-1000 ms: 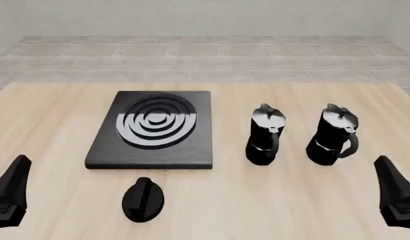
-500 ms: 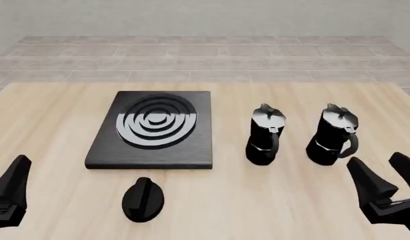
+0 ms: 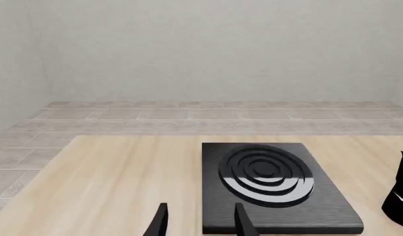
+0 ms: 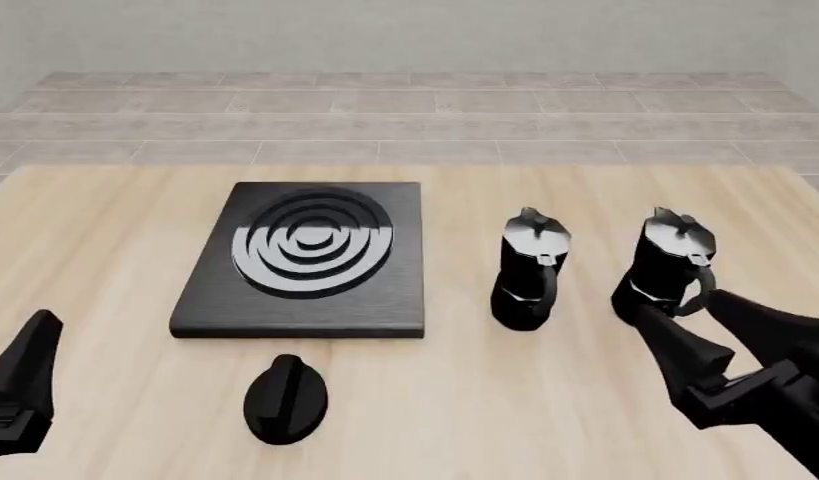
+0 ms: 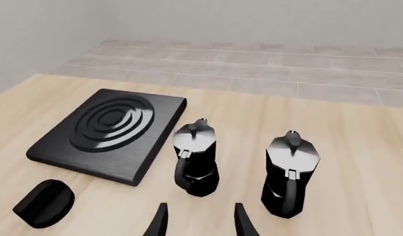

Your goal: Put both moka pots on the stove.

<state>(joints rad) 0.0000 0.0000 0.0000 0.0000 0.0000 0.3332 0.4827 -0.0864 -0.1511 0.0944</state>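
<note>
Both moka pots — one nearer the stove, the other further right — stand upright on the table, lids shut. Right gripper, jaws wide, holds nothing beside the right pot; left gripper open, empty.

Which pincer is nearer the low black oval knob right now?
Left. The left pincer sits at the table's near-left edge, beside the low black oval knob; the right pincer is across by the right-hand glossy black moka pot.

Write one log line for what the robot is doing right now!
right hand: open, near right moka pot | left hand: open, idle | both moka pots: on table | stove: bare
</note>
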